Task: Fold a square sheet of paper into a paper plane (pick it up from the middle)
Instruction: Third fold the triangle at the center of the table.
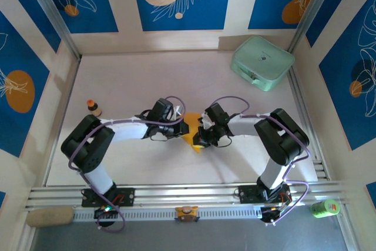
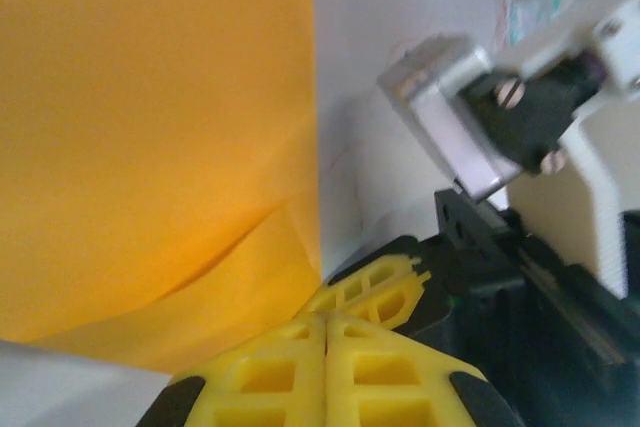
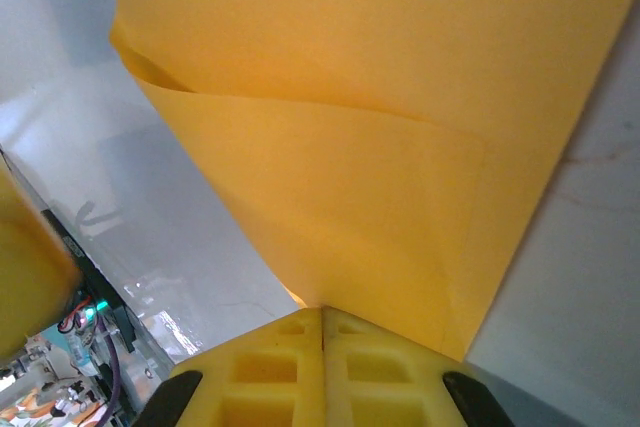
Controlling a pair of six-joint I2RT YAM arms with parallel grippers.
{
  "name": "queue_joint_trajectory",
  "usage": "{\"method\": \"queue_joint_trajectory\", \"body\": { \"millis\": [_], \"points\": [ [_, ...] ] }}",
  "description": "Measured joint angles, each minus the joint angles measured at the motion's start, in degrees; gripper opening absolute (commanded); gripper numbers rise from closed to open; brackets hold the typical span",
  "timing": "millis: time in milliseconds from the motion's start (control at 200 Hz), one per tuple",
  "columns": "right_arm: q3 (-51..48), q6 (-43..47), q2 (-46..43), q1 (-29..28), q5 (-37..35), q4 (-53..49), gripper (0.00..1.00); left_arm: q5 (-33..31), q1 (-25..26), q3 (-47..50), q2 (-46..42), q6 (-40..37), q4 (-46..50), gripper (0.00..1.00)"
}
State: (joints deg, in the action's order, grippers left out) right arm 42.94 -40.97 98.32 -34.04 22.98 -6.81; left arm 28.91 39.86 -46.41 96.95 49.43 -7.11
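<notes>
Matt paper sheet (image 3: 380,147); glossy tabletop (image 3: 110,197)

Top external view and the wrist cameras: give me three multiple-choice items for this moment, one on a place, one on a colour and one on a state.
1. Where on the table is the mint-green case?
A. far right corner
B. near left edge
C. between the arms

2. What colour is the paper sheet?
A. white
B. blue
C. orange-yellow

3. How does the right gripper stand?
A. wide open
B. shut, the sheet running into its tips
C. shut on a bottle

Answers:
1 A: the case lies by the far wall, at right.
2 C: both wrist views show it orange-yellow.
3 B: its yellow fingers meet without a gap, with paper at the seam.
</notes>
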Motion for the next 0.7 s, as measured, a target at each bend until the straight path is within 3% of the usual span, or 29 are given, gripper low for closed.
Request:
{"method": "queue_joint_trajectory", "body": {
  "millis": [290, 700],
  "points": [
    [-0.61, 0.02, 0.00, 0.39, 0.74, 0.61, 0.00, -2.82, 1.51, -0.26, 5.29, -0.09, 0.79, 0.00],
    [-1.36, 0.04, 0.07, 0.44, 1.22, 2.67, 0.00, -2.25, -2.14, -0.83, 5.79, -2.75, 1.27, 0.00]
  ]
}}
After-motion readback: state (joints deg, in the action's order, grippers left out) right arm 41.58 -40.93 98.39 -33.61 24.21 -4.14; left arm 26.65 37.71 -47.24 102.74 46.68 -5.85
